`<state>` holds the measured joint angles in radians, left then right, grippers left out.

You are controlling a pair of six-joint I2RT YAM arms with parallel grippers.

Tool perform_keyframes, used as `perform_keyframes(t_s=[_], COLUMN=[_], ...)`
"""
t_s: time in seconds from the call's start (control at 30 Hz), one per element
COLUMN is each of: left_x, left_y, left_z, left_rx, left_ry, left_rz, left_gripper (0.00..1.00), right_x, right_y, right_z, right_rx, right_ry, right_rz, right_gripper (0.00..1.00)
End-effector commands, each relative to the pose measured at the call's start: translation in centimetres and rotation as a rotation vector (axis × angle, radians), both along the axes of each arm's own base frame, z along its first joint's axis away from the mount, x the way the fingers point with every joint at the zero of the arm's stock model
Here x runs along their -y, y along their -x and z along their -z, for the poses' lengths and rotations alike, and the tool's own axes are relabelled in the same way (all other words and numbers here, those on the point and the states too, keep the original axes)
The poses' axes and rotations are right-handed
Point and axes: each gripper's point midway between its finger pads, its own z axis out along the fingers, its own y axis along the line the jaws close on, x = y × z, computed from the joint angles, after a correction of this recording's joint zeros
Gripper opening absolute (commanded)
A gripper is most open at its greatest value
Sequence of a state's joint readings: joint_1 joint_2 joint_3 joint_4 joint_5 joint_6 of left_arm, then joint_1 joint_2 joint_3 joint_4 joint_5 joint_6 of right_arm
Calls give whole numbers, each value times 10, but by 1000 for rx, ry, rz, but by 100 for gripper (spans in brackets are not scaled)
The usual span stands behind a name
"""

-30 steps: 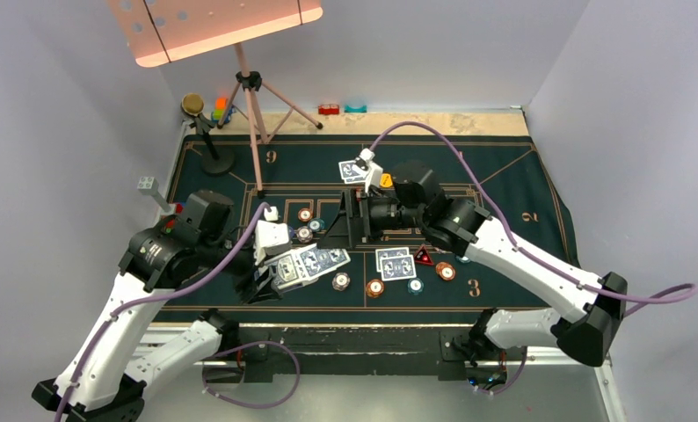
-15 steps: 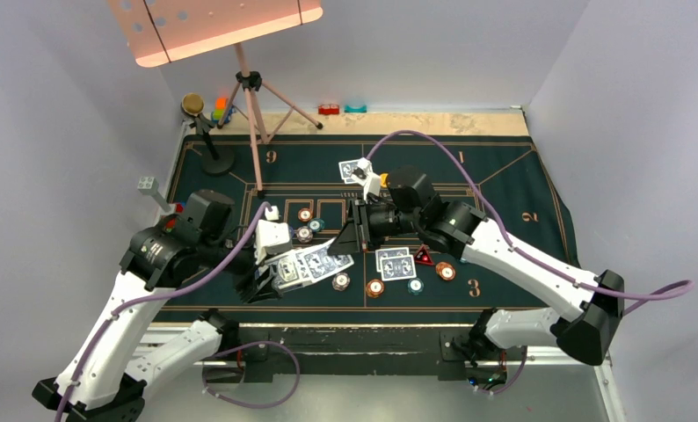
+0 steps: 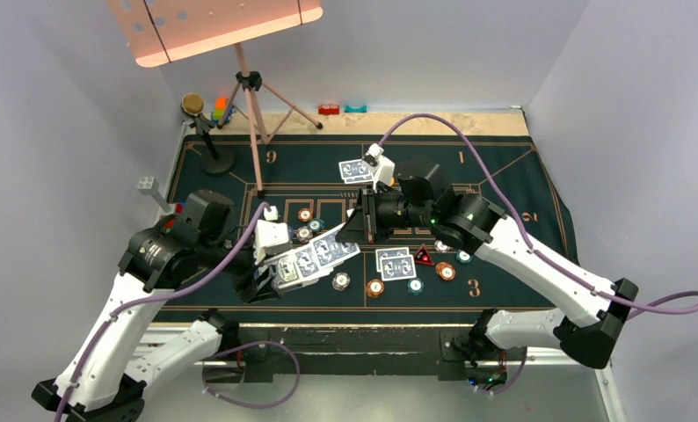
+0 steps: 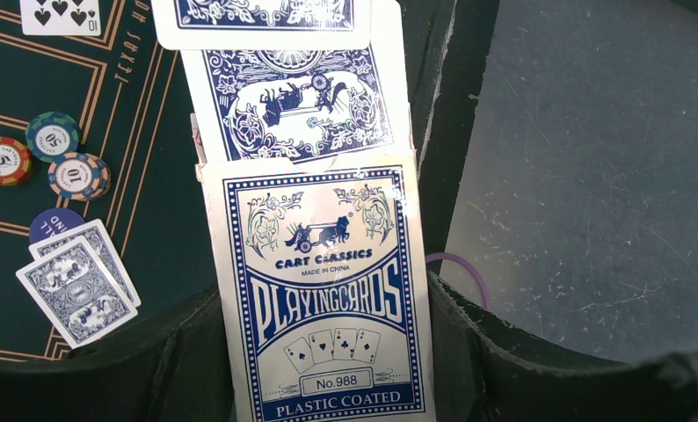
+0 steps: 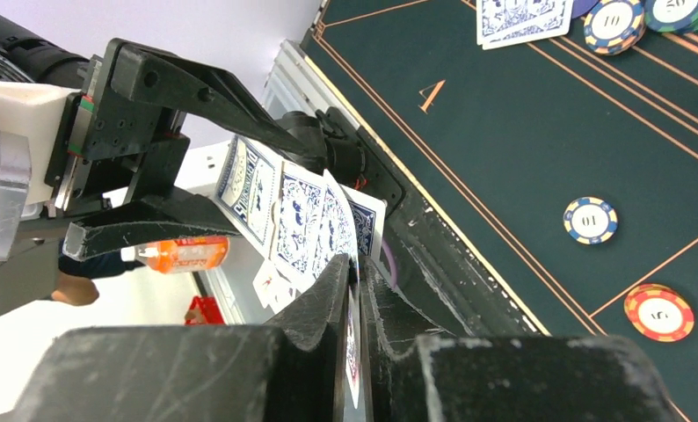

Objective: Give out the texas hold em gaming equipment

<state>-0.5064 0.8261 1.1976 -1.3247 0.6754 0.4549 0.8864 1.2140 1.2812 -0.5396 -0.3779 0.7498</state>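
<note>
My left gripper is shut on a blue-and-white playing-card box, held above the mat's near edge. Patterned-back playing cards fan out of the box's open end. My right gripper is shut on the outermost card of that fan, which stands edge-on between its fingers. Two more cards lie face down on the mat beside a red triangular marker. Poker chips are scattered round them. Another pair of cards lies farther back.
The dark green printed mat covers the table. A pink music stand on a tripod and a small black stand occupy the back left. Toy blocks and red and teal pieces sit along the far edge.
My right gripper went from open to shut on the fan's end card and shifted slightly back and right. The fan spread a little toward it. The left arm stayed put.
</note>
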Motion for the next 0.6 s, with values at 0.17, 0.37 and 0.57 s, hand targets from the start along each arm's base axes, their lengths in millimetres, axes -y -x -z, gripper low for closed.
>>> perform_keyframes(t_s=[0.17, 0.37, 0.57], left_x=[10, 11, 11], left_y=[-1, 1, 2], left_z=[-18, -14, -12], left_rx=[36, 12, 4], left_ry=[79, 84, 85], left_rz=[10, 7, 9], left_gripper=[0, 0, 0], right_x=[6, 5, 3], right_y=[-7, 2, 10], right_z=[-25, -64, -100], right_rx=[88, 128, 135], right_ry=[-4, -94, -206], right_rz=[24, -15, -58], right_gripper=[8, 0, 0])
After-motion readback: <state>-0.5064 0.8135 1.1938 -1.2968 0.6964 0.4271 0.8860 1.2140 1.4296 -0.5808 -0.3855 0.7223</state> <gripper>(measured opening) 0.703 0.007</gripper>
